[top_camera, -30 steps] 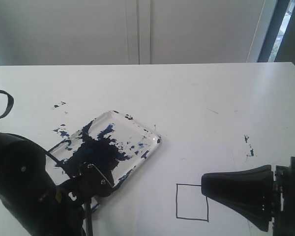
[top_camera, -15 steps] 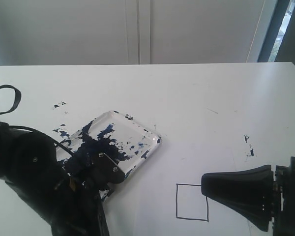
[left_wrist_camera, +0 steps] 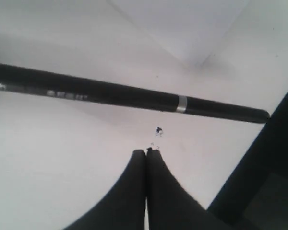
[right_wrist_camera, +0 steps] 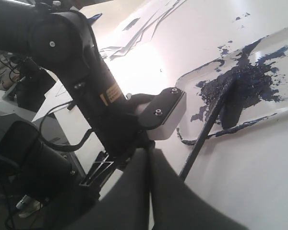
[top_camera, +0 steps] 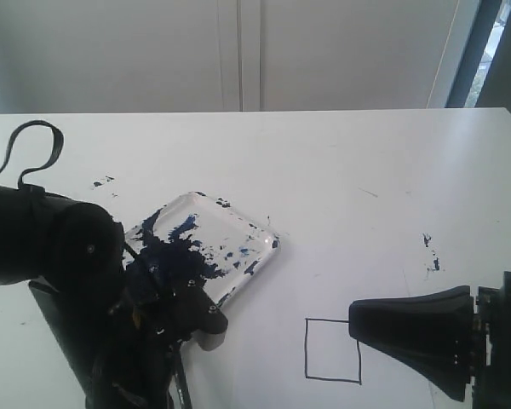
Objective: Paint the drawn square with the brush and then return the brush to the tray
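One brush (right_wrist_camera: 209, 129) lay tip-in on one tray (top_camera: 217, 217), apparently ungripped. There was one drawn square (top_camera: 333, 350). The left gripper (left_wrist_camera: 146, 151) and right gripper (right_wrist_camera: 149, 150) each had fingers pressed together.

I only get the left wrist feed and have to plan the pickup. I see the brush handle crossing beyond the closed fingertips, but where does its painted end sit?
Observer: The right wrist view shows the brush with its tip lying in the dark paint inside the tray. Its handle sticks out over the rim.
Operator: Good. Is anything near the square I have to paint?
Observer: Yes. In the exterior view the right gripper, shut, has its tip at the right edge of the drawn square. I cannot tell whether it touches the paper.
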Available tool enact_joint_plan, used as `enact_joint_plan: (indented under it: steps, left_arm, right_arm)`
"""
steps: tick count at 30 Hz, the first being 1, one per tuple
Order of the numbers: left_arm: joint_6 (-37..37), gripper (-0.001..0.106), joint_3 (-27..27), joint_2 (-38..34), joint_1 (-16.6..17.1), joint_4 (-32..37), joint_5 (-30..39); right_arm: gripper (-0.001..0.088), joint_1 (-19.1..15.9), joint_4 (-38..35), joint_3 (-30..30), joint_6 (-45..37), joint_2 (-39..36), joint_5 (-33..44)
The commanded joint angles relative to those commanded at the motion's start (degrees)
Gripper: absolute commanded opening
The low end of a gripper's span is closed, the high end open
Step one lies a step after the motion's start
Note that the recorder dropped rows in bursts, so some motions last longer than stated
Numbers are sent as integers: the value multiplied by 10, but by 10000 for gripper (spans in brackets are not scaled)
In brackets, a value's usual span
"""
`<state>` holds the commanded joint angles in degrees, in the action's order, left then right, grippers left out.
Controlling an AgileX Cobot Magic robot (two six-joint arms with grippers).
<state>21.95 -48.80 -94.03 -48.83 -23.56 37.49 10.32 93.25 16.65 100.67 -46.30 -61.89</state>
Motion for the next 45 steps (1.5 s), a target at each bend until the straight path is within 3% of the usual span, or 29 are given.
enact_joint_plan:
  steps: [7, 13, 17, 24, 34, 40, 45]
  left_arm:
    - [6, 0, 0, -21, 0, -7, -11]
    - [47, 0, 0, -38, -9, -54, -54]
    - [51, 0, 0, -47, -32, -55, -95]
    - [48, 0, 0, -47, -33, -55, -163]
    - [48, 0, -1, -42, -33, -51, -185]
    - [-4, 0, -17, 10, -33, 3, -176]
    - [-156, 0, -29, 69, -33, 163, -121]
  right_arm:
    - [0, 0, 0, 0, 0, 0, 0]
    - [0, 0, 0, 0, 0, 0, 1]
    - [0, 0, 0, 0, 0, 0, 1]
    - [0, 0, 0, 0, 0, 0, 1]
    - [0, 0, 0, 0, 0, 0, 4]
    - [0, 0, 2, 0, 0, 0, 6]
    - [0, 0, 4, 0, 0, 0, 6]
